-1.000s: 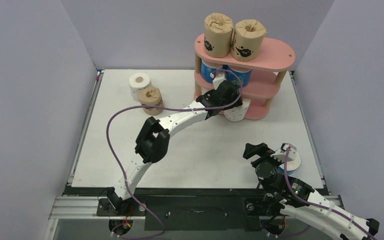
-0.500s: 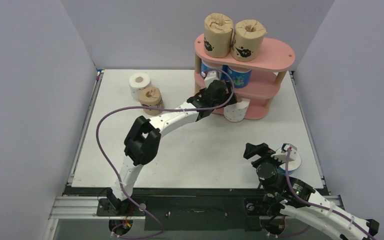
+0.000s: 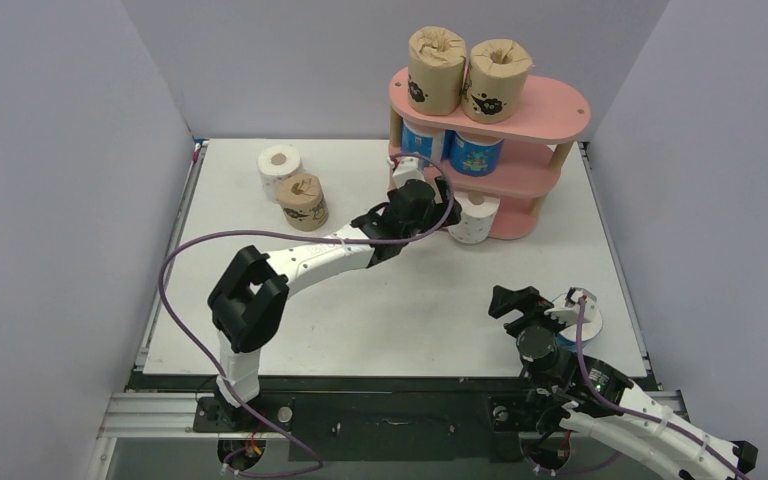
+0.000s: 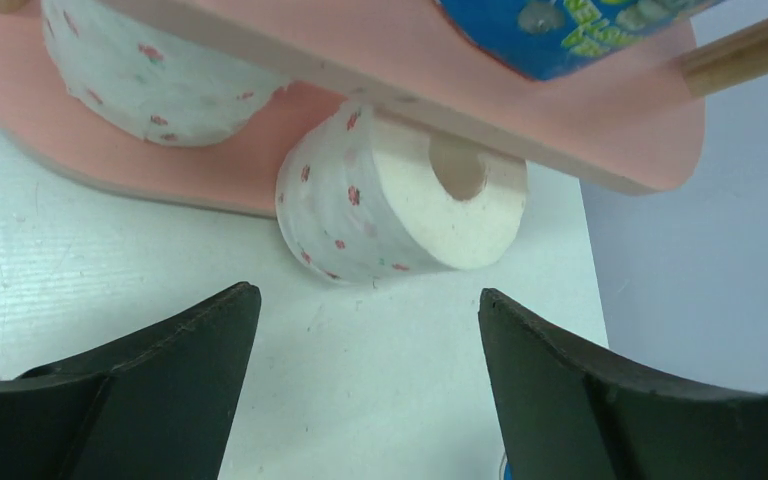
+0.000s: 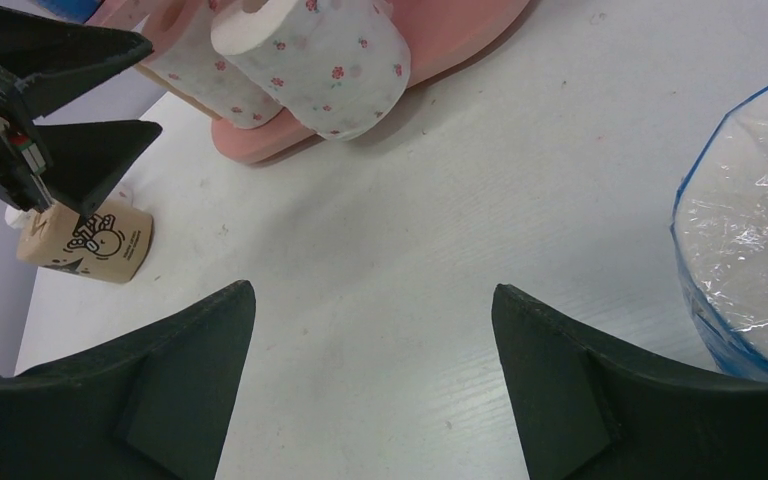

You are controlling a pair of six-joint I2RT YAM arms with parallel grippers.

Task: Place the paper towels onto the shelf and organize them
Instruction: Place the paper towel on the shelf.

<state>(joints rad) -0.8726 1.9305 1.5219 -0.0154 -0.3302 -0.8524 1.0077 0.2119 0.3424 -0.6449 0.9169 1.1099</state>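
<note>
Nearest, the right gripper [image 5: 370, 300] hangs wide open and empty, a blue roll [image 5: 750, 230] just beside it; farther on, the left gripper [image 4: 365, 295], the closer arm, gapes empty just short of the white dotted roll [image 4: 400, 195]; that roll leans tilted at the front edge of the shelf [image 4: 90, 160], its core end towards the fingers.

No word, brand or number can be read anywhere. The closest thing to lettering is on the blue roll [image 4: 570, 30] on the middle board of the pink shelf [image 4: 410, 60]. In the left wrist view, yellow-green marks run along its lower edge, cut off by the frame and too blurred to make out. The brown roll [image 3: 436, 68] at the left end of the shelf's top board and its neighbour [image 3: 497, 78] carry only black animal drawings. A third brown roll [image 5: 85, 240], on the desk [image 5: 440, 250] left of the shelf, bears a similar drawing with marks too small to read.
</note>
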